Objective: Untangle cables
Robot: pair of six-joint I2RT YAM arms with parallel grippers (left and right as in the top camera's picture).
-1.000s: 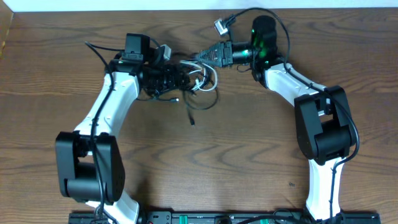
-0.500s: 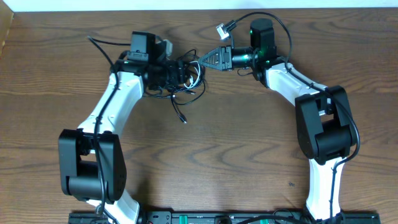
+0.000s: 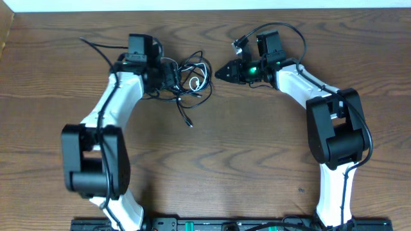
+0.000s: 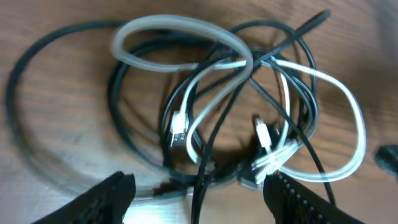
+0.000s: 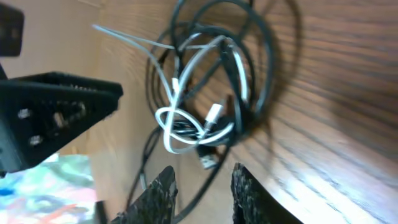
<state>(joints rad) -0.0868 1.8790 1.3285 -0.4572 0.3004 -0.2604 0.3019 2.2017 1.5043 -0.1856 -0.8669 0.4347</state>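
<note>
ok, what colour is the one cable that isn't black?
White cable. Shows best in the left wrist view.

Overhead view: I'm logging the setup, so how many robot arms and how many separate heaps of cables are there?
Robot arms: 2 (left arm, right arm)
Heaps of cables: 1
Total: 3

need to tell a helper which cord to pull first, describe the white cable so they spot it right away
Look near the far edge of the wooden table, about midway across, where a loose tangle of thin cables lies. Nearly all of them are black. The white cable is the only pale one, looping through the middle of the heap.
</note>
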